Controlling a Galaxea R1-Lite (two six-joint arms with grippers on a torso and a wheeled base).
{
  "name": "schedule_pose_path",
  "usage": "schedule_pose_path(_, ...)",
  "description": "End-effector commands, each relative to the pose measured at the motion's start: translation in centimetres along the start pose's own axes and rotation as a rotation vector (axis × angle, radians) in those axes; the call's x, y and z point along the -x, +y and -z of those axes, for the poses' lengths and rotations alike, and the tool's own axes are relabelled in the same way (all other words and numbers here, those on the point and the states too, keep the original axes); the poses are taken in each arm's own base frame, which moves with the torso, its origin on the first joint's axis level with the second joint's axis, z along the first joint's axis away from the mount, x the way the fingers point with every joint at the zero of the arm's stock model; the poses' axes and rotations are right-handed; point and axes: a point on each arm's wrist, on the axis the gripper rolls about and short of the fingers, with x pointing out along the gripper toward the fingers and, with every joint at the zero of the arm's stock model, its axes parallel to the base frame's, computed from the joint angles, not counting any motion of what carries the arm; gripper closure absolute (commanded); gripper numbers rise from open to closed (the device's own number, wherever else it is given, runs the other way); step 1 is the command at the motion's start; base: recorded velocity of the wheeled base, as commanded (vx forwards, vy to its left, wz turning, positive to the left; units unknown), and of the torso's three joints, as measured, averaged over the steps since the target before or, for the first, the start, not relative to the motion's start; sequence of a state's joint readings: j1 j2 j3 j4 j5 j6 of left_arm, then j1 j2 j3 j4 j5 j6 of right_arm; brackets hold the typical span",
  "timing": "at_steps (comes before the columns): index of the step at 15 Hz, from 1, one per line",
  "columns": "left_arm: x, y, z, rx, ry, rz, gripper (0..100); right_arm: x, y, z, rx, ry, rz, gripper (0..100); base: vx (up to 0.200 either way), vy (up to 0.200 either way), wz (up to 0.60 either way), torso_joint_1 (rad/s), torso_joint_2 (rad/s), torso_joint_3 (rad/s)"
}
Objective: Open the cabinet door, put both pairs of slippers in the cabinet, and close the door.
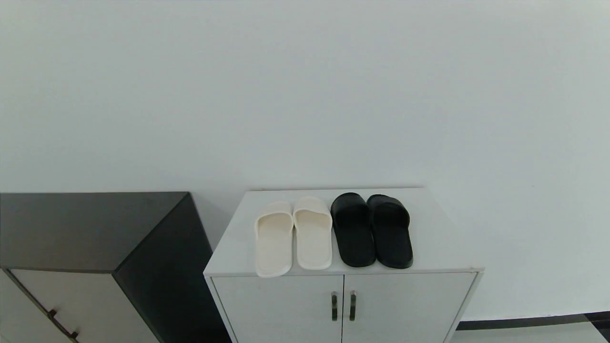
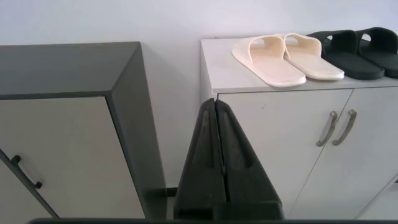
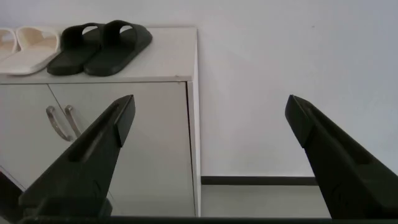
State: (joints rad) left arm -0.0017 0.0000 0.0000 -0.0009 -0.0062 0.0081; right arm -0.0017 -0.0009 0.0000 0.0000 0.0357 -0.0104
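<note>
Left gripper (image 2: 217,106) has its fingers pressed together; right gripper (image 3: 210,106) is spread wide, both short of the white cabinet (image 1: 441,233) (doors (image 1: 286,307) closed). On top, 2 cream slippers (image 1: 293,236) sit just left of 2 black slippers (image 1: 371,231); a dark cabinet (image 1: 95,228) stands beside

We hold our left gripper (image 2: 216,101) closed, its two dark fingers (image 2: 239,155) pressed flat against each other along their whole length so that only a thin seam runs between them. Its tips point forward toward the left front corner of the cabinet (image 2: 280,124), apart from it. Our right gripper (image 3: 209,102) is spread wide, its two tapering fingers (image 3: 93,155) standing far apart with their tips level, and the gap between them faces the cabinet's right front edge, likewise apart from it.
</note>
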Motion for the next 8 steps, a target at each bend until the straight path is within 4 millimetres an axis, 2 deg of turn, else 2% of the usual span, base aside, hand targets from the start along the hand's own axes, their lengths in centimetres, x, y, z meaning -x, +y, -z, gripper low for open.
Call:
schedule_pose_path(1, 0.0, 0.0, 0.0, 0.000, -0.001, 0.000, 100, 0.0, 0.0, 0.0, 0.006, 0.001, 0.011, 0, 0.000, 0.000, 0.00, 0.000, 0.00, 0.000)
schedule_pose_path(3, 0.0, 0.0, 0.0, 0.010, -0.001, -0.008, 100, 0.0, 0.0, -0.1, 0.033, -0.008, 0.016, 0, 0.000, 0.000, 0.00, 0.000, 0.00, 0.000)
schedule_pose_path(4, 0.0, 0.0, 0.0, 0.013, -0.001, -0.017, 100, 1.0, 0.0, -4.3, -0.022, -0.153, 0.020, 0, 0.000, 0.000, 0.00, 0.000, 0.00, 0.000)
schedule_pose_path(5, 0.0, 0.0, 0.0, 0.013, -0.001, -0.017, 100, 2.0, -0.1, -9.5, -0.147, -0.217, -0.005, 0, 0.000, 0.000, 0.00, 0.000, 0.00, 0.000)
schedule_pose_path(6, 0.0, 0.0, 0.0, 0.008, -0.001, -0.017, 100, 2.0, 0.1, -11.8, -0.159, -0.134, -0.085, 0, 0.000, 0.000, 0.00, 0.000, 0.00, 0.000)
schedule_pose_path(8, 0.0, 0.0, 0.0, 0.008, -0.001, -0.017, 100, -0.5, 0.6, -11.3, -0.146, 0.137, -0.320, 0, 0.000, 0.000, 0.00, 0.000, 0.00, 0.000)
